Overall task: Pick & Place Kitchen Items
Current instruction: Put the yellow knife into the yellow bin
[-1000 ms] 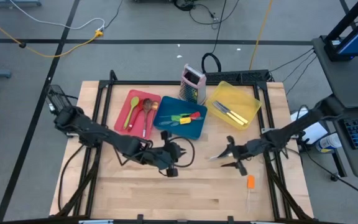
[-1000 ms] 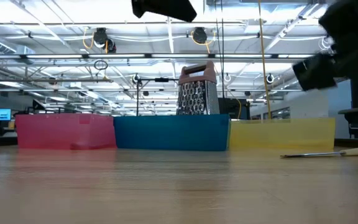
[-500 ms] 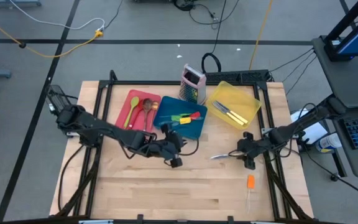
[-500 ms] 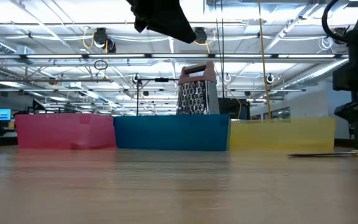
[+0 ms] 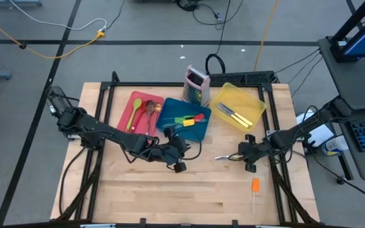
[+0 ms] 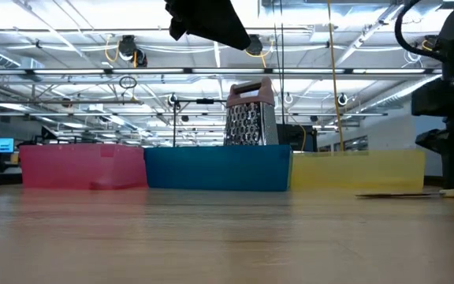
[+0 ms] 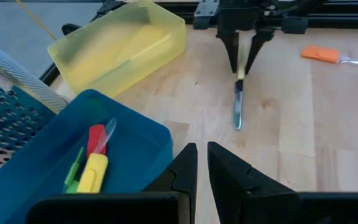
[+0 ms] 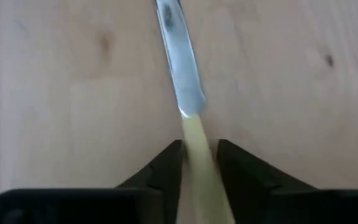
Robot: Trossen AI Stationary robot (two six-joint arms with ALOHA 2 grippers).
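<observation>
A knife [image 5: 225, 157] with a metal blade and a pale handle lies flat on the table, right of centre. My right gripper [image 5: 241, 156] is down at its handle end, fingers closed in on both sides of the handle. An orange spatula [image 5: 255, 185] lies nearer the table's near edge. My left gripper [image 5: 177, 167] hovers shut and empty off the blue tray's [image 5: 201, 134] near right corner, raised above the table. More utensils lie in the red tray [image 5: 127, 109], blue tray and yellow tray [image 5: 258, 101]. My right gripper pinches the knife's pale handle [image 8: 194, 134] between its two fingers [image 8: 166, 163], close to where the blade [image 8: 178, 56] begins. The fingers come from the table's right side, slanting down, and lie along the knife. The knife rests flat on the table.
A metal box grater [image 5: 196, 85] with a pink top stands upright behind the blue tray. The three trays sit in a row along the far half of the table. Bare wood stretches across the near half, apart from the orange spatula near the right corner.
My right gripper has come down from high above the table to the knife's handle end. It has turned into line with the knife, and its wide-open fingers have closed in on the handle. My left gripper has drifted slightly toward the blue tray.
</observation>
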